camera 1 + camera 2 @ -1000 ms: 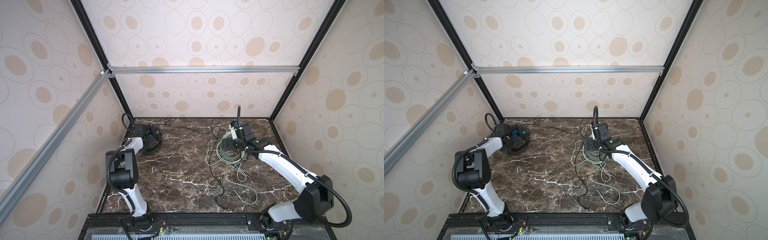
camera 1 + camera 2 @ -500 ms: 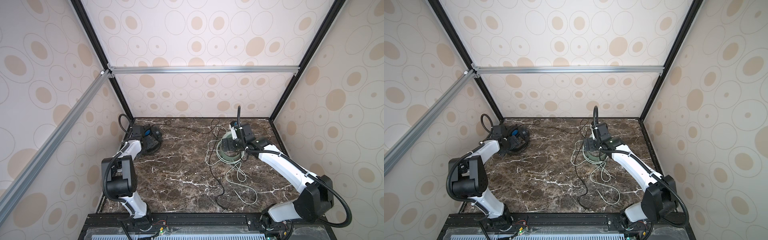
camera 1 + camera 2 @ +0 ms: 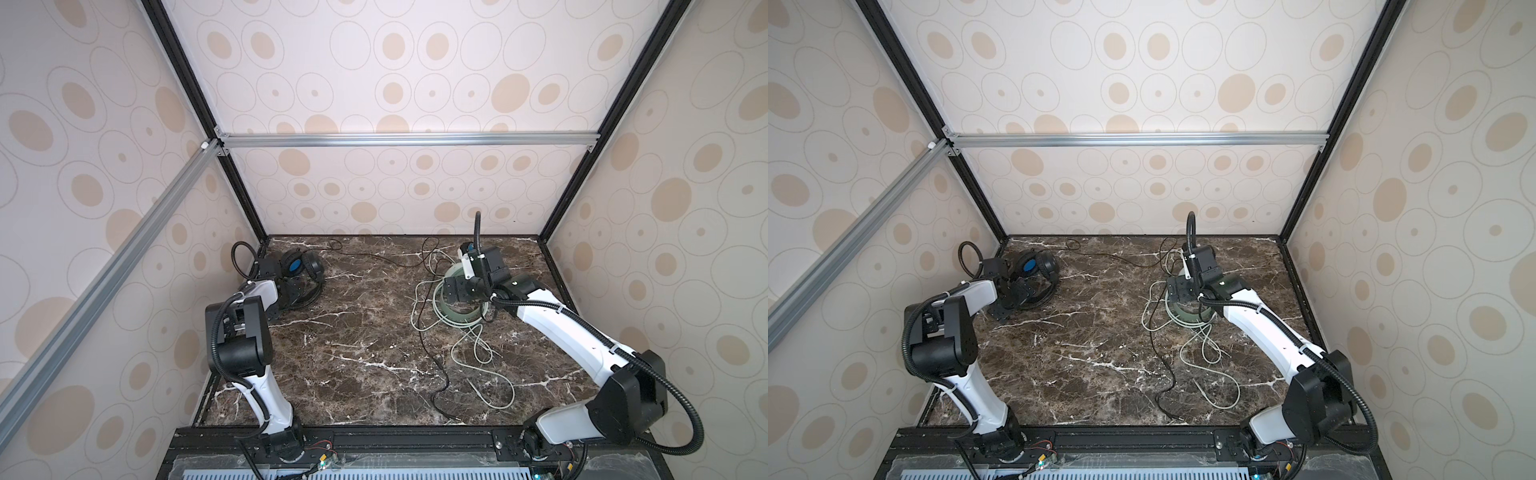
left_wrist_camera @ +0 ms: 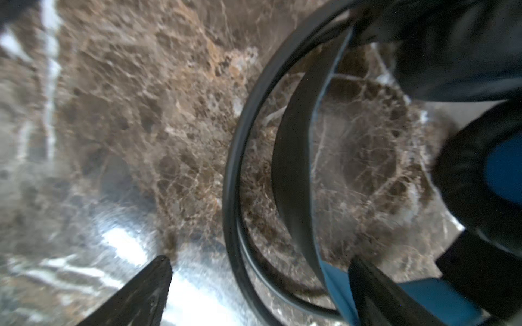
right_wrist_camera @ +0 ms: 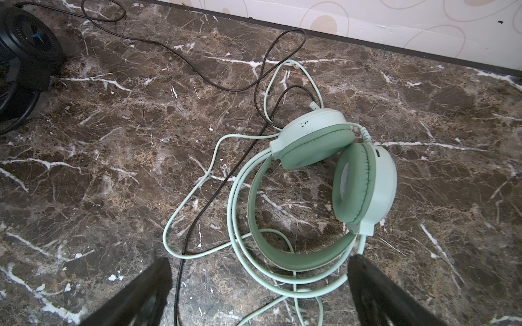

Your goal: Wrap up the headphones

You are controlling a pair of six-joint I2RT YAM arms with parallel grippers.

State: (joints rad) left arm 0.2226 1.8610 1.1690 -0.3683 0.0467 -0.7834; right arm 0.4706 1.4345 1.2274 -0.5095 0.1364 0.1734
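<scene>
With both sets of jaws wide and empty, and my left gripper [image 4: 258, 268] straddling the band of the black headphones [image 3: 297, 266] at 10 o'clock on the marble tabletop [image 3: 374, 332], I should close my left gripper on that band and keep my right gripper [image 5: 258, 265] still at 2 o'clock above the mint-green headphones [image 5: 364, 180].

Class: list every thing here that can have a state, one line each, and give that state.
black headphones: lying on table, not wrapped
black cable: loose, trailing across table
green headphones: lying on table, not wrapped
green cable: loose loops, crossed by black cable
left end effector: open, at black headphones
right end effector: open, above green headphones, empty
</scene>
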